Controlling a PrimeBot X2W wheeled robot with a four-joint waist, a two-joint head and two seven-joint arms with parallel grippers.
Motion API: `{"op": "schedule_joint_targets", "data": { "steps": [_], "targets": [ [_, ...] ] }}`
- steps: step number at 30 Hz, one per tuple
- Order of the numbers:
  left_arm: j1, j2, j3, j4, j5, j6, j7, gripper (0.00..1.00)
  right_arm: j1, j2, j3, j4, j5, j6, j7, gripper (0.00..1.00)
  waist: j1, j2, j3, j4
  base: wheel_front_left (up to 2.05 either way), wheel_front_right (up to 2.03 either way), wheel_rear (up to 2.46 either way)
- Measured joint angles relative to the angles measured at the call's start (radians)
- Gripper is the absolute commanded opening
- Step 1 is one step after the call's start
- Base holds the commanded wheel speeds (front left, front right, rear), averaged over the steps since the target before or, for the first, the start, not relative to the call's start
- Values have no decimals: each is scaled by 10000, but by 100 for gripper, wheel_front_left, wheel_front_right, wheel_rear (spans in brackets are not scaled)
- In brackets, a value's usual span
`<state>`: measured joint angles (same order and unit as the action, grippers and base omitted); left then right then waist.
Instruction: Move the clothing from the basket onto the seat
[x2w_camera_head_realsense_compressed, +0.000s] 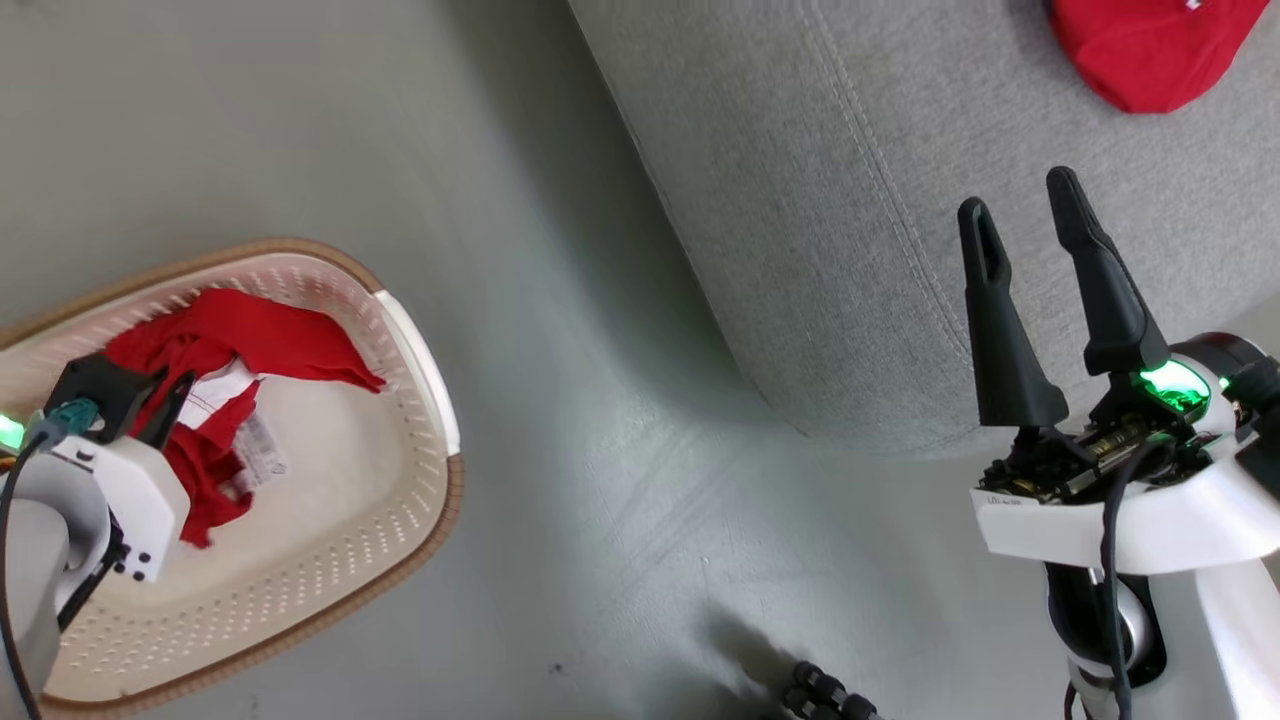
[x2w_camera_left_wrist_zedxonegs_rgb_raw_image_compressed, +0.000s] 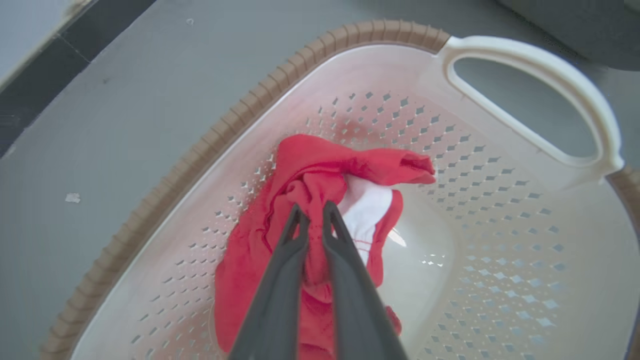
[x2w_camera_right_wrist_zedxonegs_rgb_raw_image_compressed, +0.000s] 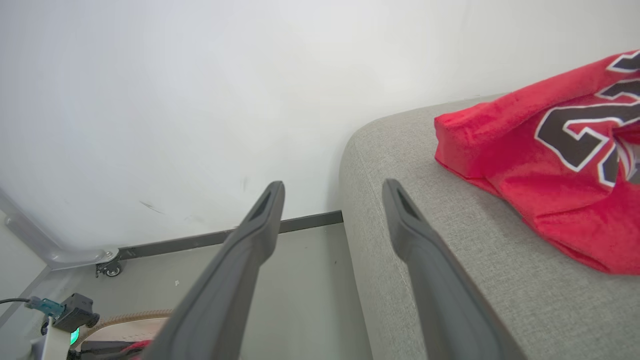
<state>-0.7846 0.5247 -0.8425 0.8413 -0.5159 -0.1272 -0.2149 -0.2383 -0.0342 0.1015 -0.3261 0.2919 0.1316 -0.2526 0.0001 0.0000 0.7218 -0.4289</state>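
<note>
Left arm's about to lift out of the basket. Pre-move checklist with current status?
1. Grip: ok; the left pincer is shut on the red garment.
2. Garment out of the basket: not ok; it lies inside.
3. Fabric snagged on the perforations: cannot tell.
4. Landing room on the seat: ok; bare cushion beside the jersey.
5. Path clear of the right pincer: ok; it is open, empty, over the seat edge, apart from the basket.
</note>
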Motion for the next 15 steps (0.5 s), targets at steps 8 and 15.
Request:
{"op": "schedule_joint_targets", "data": {
  "steps": [8, 15],
  "targets": [
    [568, -238, 234, -102, -224, 0, -322, 0, -362, -19, -301, 453, -391, 0, -38, 100, 0, 0, -807, 331, 0, 0, 0],
    [813, -558, 748, -378, -558, 2, -347, 0, -360, -29, -430, 1001, -656, 0, -40, 100, 0, 0, -1612, 689, 0, 0, 0]
  ]
}}
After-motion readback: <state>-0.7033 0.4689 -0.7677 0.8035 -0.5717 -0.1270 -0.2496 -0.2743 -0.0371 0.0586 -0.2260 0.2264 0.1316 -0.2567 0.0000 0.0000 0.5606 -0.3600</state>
